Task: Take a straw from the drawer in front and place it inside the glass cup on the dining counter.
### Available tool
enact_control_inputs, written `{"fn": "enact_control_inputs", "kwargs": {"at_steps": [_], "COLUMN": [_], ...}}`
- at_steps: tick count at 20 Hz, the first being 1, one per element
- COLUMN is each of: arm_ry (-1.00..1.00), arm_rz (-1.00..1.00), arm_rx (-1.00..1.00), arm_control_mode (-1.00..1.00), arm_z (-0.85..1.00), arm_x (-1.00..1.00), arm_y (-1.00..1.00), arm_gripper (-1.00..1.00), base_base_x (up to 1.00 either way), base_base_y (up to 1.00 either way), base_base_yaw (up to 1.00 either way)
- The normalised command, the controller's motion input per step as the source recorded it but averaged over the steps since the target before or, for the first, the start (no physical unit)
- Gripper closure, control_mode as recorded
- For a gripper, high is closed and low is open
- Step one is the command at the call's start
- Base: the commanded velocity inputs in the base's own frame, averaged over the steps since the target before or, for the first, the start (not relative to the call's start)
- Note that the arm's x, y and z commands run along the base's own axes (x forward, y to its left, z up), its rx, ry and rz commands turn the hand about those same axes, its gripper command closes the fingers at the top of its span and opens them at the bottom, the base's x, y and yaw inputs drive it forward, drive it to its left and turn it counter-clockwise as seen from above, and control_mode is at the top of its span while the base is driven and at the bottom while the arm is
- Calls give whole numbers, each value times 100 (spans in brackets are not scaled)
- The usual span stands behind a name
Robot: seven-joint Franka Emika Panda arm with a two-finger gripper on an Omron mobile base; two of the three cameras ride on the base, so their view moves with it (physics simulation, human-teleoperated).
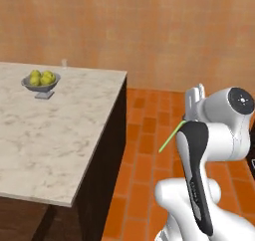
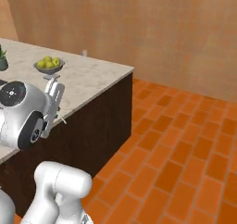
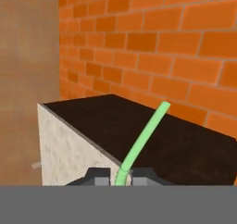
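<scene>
Presently my gripper point(image 3: 124, 176) is pinched nearly shut on the straw point(image 3: 143, 140) at its upper end, off the corner of the dining counter point(image 1: 55, 135). It looks light, thin and crushable; far from the glass cup point(image 1: 63, 62).

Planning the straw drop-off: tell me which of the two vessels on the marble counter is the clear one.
The glass cup at the dining counter's far edge; the other, a footed bowl, is opaque grey and holds lemons.

glass cup point(image 1: 63, 62) behind bowl point(image 1: 41, 83) on dining counter point(image 1: 50, 135).
</scene>
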Motion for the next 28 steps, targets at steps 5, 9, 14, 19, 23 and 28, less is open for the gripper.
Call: {"fn": "enact_control_inputs", "kwargs": {"at_steps": [5,9,14,19,23,28], "arm_ry": [0,0,0,0,0,0], "arm_rz": [0,0,0,0,0,0], "arm_rx": [0,0,0,0,0,0], "arm_control_mode": [100,100,100,100,100,100], "arm_z": [0,0,0,0,0,0], "arm_x": [0,0,0,0,0,0], "arm_y": [0,0,0,0,0,0], "arm_gripper": [100,100,100,100,100,100], "base_base_x": [100,100,100,100,100,100], "base_base_y": [-81,-72,-39,-59,-61,-53], "base_base_yaw": [-3,-1,0,0,0,5]}}
